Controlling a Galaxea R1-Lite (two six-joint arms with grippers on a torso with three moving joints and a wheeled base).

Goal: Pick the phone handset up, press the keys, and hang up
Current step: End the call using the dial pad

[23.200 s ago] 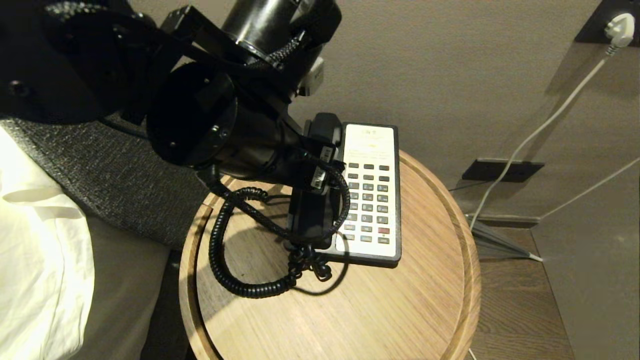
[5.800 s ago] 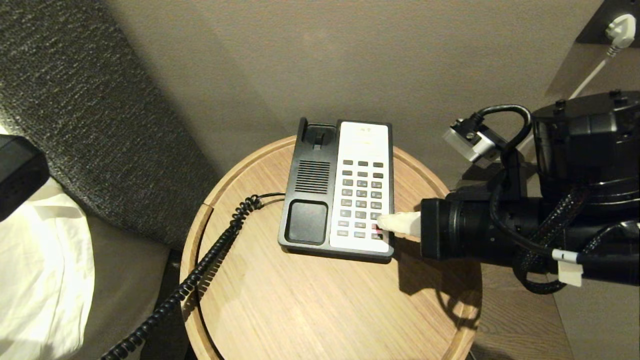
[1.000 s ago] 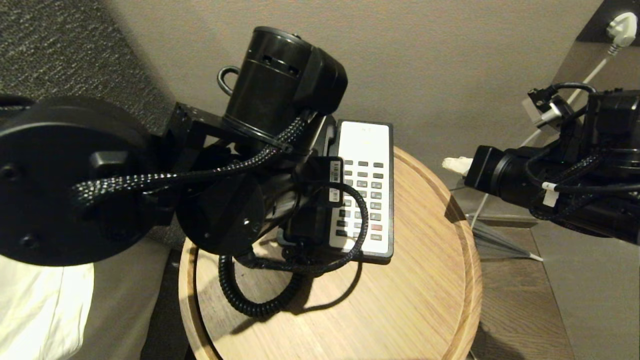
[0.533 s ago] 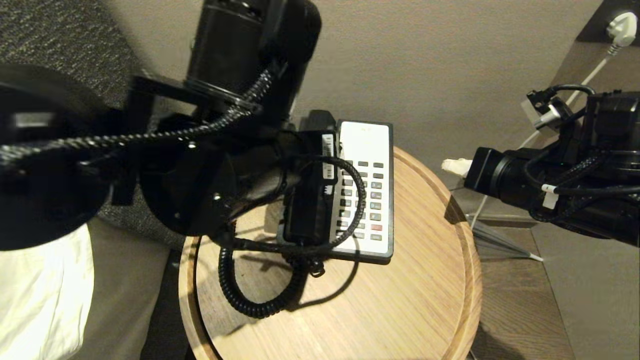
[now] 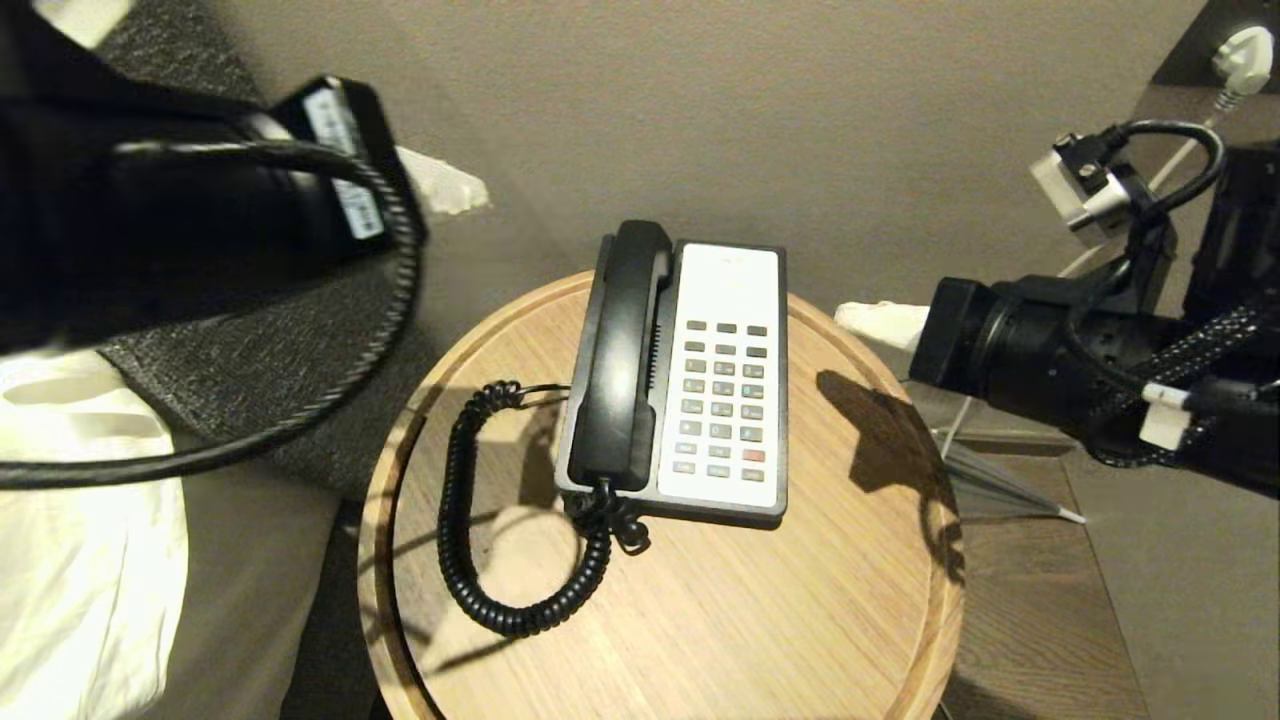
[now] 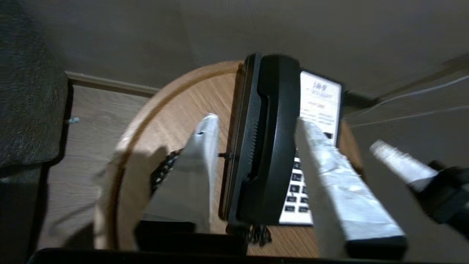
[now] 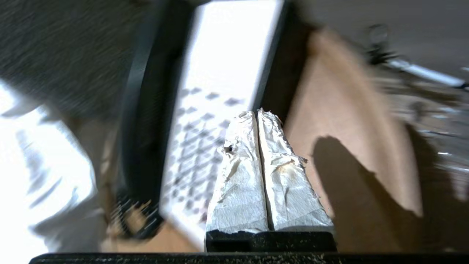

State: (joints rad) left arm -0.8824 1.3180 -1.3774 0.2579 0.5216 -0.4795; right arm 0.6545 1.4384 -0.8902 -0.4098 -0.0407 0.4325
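Left gripper, upper left, open and empty; phone handset cradled in phone base; right gripper closed, right.

Warm dim light, hard shadows, blurred wrist views.

left gripper: raised, jaws apart, empty | right gripper: jaws closed

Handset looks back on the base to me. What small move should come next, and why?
Probably just pull both arms clear and stop. The handset lies along the left side of the phone base, its coiled cord slack on the round table. The left gripper hangs above it, fingers spread and empty; the right gripper, fingers pressed together, sits off the table's right edge.
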